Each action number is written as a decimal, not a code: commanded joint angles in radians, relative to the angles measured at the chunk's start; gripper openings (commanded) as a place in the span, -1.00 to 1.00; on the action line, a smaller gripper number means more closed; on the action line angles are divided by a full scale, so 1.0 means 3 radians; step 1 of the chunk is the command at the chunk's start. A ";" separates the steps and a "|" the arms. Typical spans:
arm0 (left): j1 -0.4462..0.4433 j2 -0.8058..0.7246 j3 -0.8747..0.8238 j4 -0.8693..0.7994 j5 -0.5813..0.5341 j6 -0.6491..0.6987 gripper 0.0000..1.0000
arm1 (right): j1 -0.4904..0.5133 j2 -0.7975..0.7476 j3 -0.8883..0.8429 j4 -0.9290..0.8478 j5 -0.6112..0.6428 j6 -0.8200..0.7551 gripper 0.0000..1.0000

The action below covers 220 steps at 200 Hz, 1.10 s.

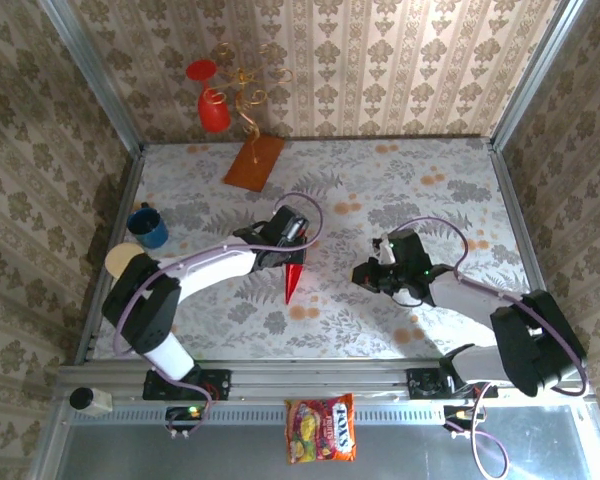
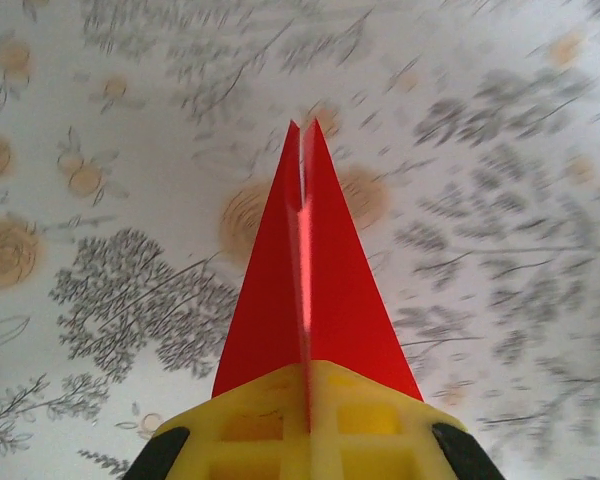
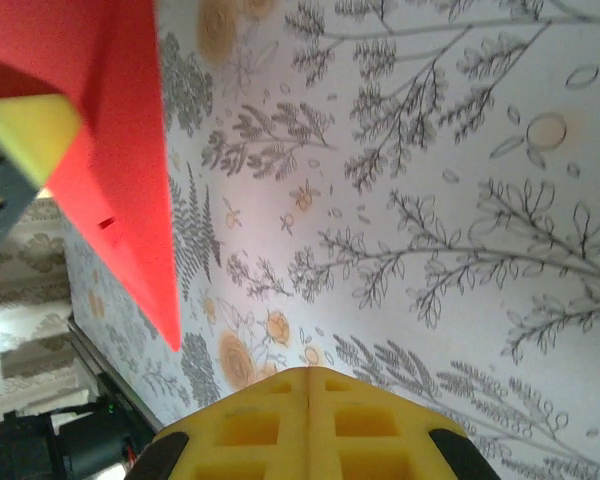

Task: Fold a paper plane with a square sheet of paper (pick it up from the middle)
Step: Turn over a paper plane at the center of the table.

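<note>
Red paper plane [image 2: 280, 300], slim, sharp-tipped

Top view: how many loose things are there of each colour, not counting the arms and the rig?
Red: 2, the paper plane and the goblet
Blue: 1, the cup
Orange-brown: 1, the board
Gold: 1, the wire stand
Cream: 1, the round disc
Multicoloured: 1, the candy bag
Total: 7

Paper plane [image 2: 280, 290]: matt red paper. Left end effector [image 2: 308, 390]: yellow plastic.
</note>
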<state>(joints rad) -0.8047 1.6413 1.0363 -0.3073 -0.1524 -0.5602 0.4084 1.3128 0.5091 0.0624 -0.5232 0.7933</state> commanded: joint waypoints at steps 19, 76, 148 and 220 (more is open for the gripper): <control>-0.0038 0.0229 0.0110 -0.0150 -0.0170 0.0112 -1.00 | 0.0189 -0.0112 -0.0064 -0.0090 0.0259 0.0093 -1.00; -0.0080 0.0363 0.0121 -0.0103 -0.0155 0.0109 -0.89 | 0.0254 -0.0017 -0.0045 -0.0033 0.0275 0.0100 -1.00; -0.0175 0.0338 0.0110 -0.0113 -0.0146 0.0073 -0.23 | 0.0270 0.0059 -0.0015 -0.0005 0.0276 0.0081 -1.00; -0.0201 0.0369 -0.0027 -0.0031 -0.0159 0.0027 -0.15 | 0.0275 0.0022 0.0006 -0.0074 0.0301 0.0041 -1.00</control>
<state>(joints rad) -0.8627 1.7443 1.0477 -0.3252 -0.1841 -0.5453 0.4828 1.3243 0.4969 0.0593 -0.4545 0.8150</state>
